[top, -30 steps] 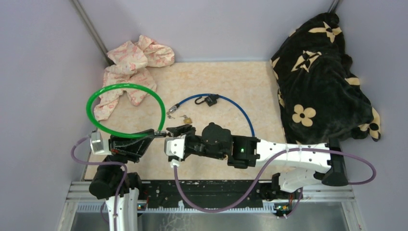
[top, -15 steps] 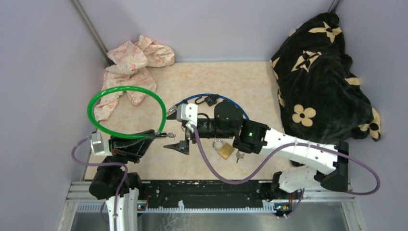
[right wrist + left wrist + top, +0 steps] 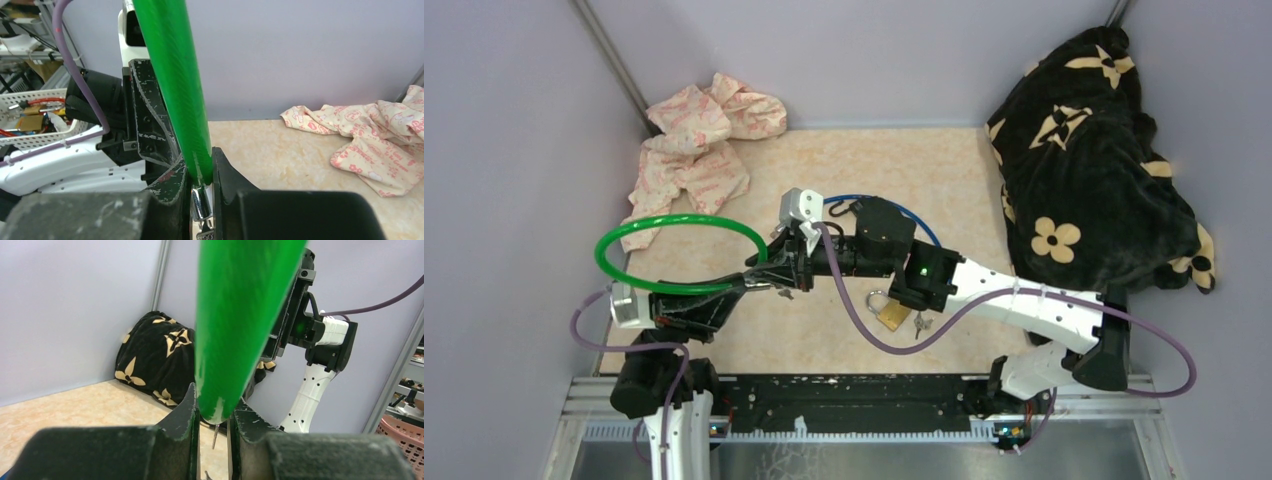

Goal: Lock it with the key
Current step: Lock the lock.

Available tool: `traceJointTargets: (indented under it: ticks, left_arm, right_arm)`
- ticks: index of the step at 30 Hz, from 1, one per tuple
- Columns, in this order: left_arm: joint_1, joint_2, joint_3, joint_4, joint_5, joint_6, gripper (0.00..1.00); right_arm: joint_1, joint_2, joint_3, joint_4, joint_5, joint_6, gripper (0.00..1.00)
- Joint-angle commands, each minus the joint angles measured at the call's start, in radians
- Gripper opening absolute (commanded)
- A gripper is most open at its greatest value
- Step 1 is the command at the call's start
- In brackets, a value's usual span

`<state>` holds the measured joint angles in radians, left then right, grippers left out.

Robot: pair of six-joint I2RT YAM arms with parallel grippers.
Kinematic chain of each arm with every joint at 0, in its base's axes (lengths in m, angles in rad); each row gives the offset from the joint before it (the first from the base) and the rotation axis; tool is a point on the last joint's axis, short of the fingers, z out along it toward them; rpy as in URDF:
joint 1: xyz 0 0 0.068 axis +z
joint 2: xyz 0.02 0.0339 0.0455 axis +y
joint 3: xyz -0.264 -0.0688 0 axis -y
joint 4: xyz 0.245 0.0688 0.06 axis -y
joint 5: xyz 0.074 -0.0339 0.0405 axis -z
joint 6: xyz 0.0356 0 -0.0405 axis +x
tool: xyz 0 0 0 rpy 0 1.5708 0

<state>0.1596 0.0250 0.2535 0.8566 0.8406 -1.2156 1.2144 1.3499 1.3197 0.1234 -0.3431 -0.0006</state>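
Both claws grip the green cable: the left claw keeps its pinch on the loop's ends, left of centre, and the right claw has swung across and clamped just beside it. Lower right of them, the brass padlock and key now lie released on the bench, but the locking is probably being done on the green cable, where a key already sticks out of its end.

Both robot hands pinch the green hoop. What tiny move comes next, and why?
Probably open the right gripper slightly and close it again at the green cable's end. The left gripper and right gripper both pinch that end, where a key already sticks out.
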Motion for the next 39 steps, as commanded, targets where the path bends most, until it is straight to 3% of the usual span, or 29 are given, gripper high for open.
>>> traceJointTargets:
  ticks: [1, 7, 9, 10, 11, 12, 13, 14, 21, 26, 30, 36, 39]
  left_arm:
    - [0.006, -0.007, -0.004, 0.074, -0.048, -0.051, 0.00]
    - [0.005, -0.008, -0.001, 0.093, -0.047, -0.066, 0.00]
    - [0.006, -0.008, -0.005, 0.091, -0.042, -0.068, 0.00]
    - [0.005, -0.008, -0.007, 0.088, -0.040, -0.066, 0.00]
    - [0.005, -0.007, -0.009, 0.086, -0.038, -0.064, 0.00]
    - [0.005, -0.008, -0.011, 0.083, -0.037, -0.064, 0.00]
    - [0.006, -0.008, -0.012, 0.083, -0.035, -0.064, 0.00]
    - [0.005, -0.007, -0.013, 0.082, -0.034, -0.064, 0.00]
    - [0.007, -0.008, -0.015, 0.095, -0.018, -0.065, 0.00]
    - [0.007, -0.008, -0.024, 0.099, -0.017, -0.068, 0.00]
    - [0.007, -0.008, -0.028, 0.099, -0.018, -0.067, 0.00]
    - [0.007, -0.007, -0.031, 0.098, -0.018, -0.066, 0.00]
    - [0.007, -0.008, -0.033, 0.096, -0.017, -0.065, 0.00]
  right_arm:
    - [-0.003, 0.044, -0.016, 0.101, -0.061, 0.065, 0.00]
    - [-0.002, 0.056, -0.035, 0.068, -0.080, 0.074, 0.03]
    - [-0.006, 0.034, -0.029, 0.032, -0.080, 0.062, 0.32]
    - [-0.010, 0.019, -0.026, 0.013, -0.079, 0.058, 0.53]
    - [-0.017, 0.002, -0.025, -0.005, -0.079, 0.055, 0.63]
    - [-0.025, -0.016, -0.027, -0.024, -0.081, 0.055, 0.90]
    - [-0.035, -0.033, -0.028, -0.044, -0.095, 0.056, 0.97]
    - [-0.048, -0.047, -0.028, -0.065, -0.114, 0.057, 0.98]
    - [-0.178, -0.074, -0.024, -0.209, -0.349, 0.119, 0.98]
    - [-0.213, -0.022, 0.012, -0.242, -0.434, 0.145, 0.76]
    - [-0.214, 0.031, 0.045, -0.242, -0.544, 0.156, 0.66]
    - [-0.214, 0.065, 0.055, -0.221, -0.583, 0.174, 0.48]
    - [-0.214, 0.069, 0.046, -0.201, -0.592, 0.187, 0.33]
